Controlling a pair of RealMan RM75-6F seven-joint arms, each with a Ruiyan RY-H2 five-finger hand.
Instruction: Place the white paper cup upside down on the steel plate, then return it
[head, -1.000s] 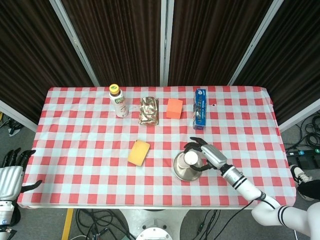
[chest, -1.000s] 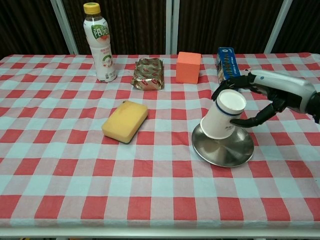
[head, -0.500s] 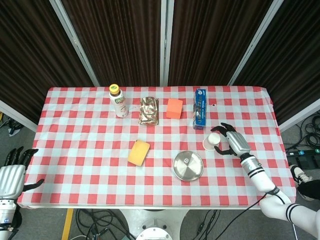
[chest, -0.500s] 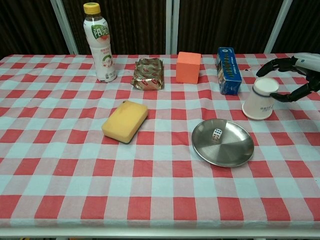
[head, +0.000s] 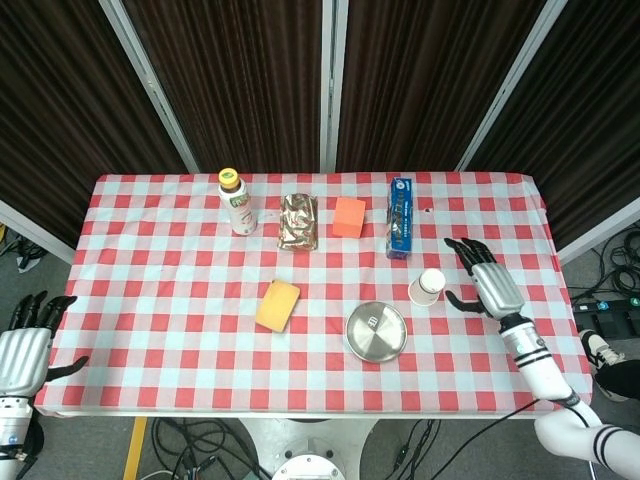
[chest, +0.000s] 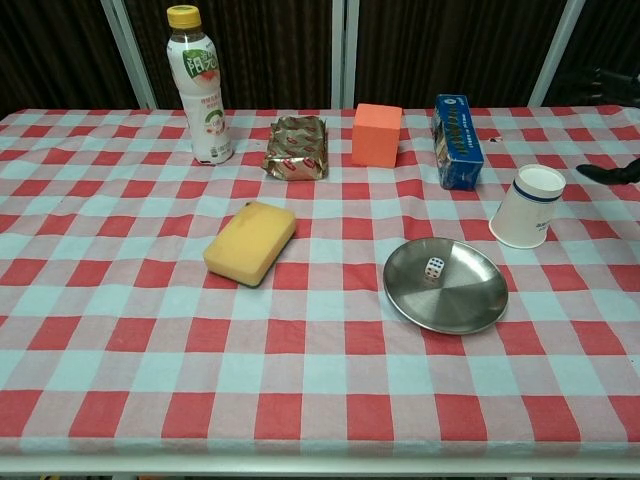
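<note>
On the checked tablecloth (head: 180, 250), red and white, all objects lie within reach of two arms. Right hand (head: 486, 285): fingers spread, holding nothing, hovering at the right side of the table just beside the white paper cup (head: 428, 286) but apart from it; in the chest view only dark fingertips (chest: 610, 172) enter at the right edge. Left hand (head: 25, 350): off the table at the lower left corner of the head view, fingers spread, holding nothing. Along the far side, from left to right: drink bottle (chest: 198, 83) with yellow cap, upright; foil packet (chest: 297, 146), lying flat; orange cube (chest: 377, 134); blue carton (chest: 456, 140), standing on its long edge. Steel plate (chest: 446, 285): near the front right of the cloth, right way up. Yellow sponge (chest: 250, 241): left of the plate, well apart from it, lying flat and turned at an angle. White paper cup with a blue ring: upside down on the cloth, wide mouth down and base up, just beyond the plate's right rim and off it, in front of the blue carton. Die (chest: 433, 267): white with dark pips, resting inside the steel plate, towards its far side
</note>
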